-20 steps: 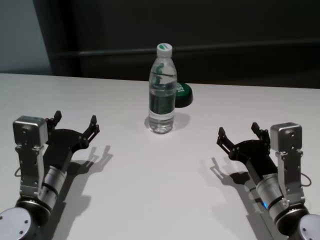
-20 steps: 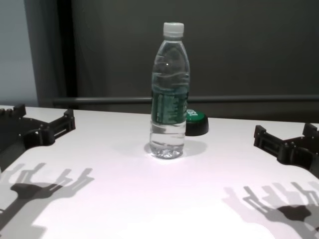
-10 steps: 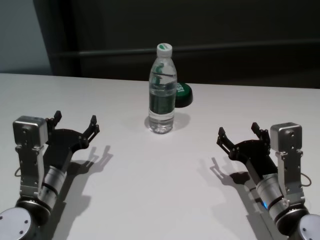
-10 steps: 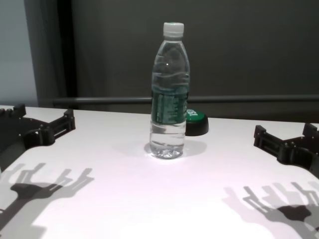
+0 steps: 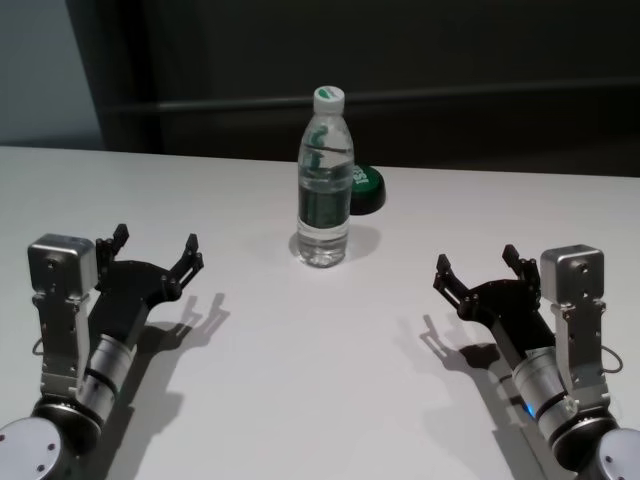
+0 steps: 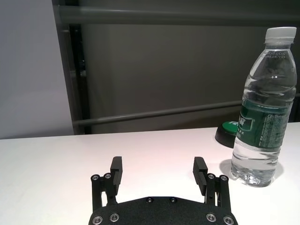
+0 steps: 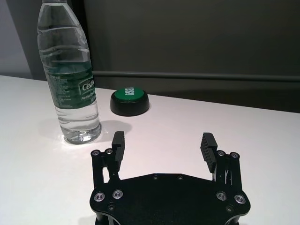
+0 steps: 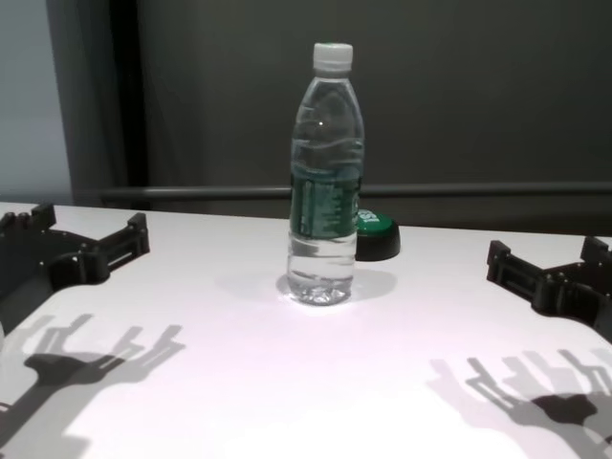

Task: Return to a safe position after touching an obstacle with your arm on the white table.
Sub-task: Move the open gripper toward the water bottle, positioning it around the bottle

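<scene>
White table smooth, shadowed under both arms; dark wall and rail behind. Water bottle upright mid-table; left gripper and right gripper both spread, holding nothing, well apart from it.

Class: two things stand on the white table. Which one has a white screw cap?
The tall clear plastic water bottle with the dark green label band. The low black round puck behind it has a flat green top, no cap.

The left gripper now sits slightly nearer the robot and a little further toward the table's middle than a second ago, its fingers spread as before. Its shadow on the table shifts along with it.
</scene>
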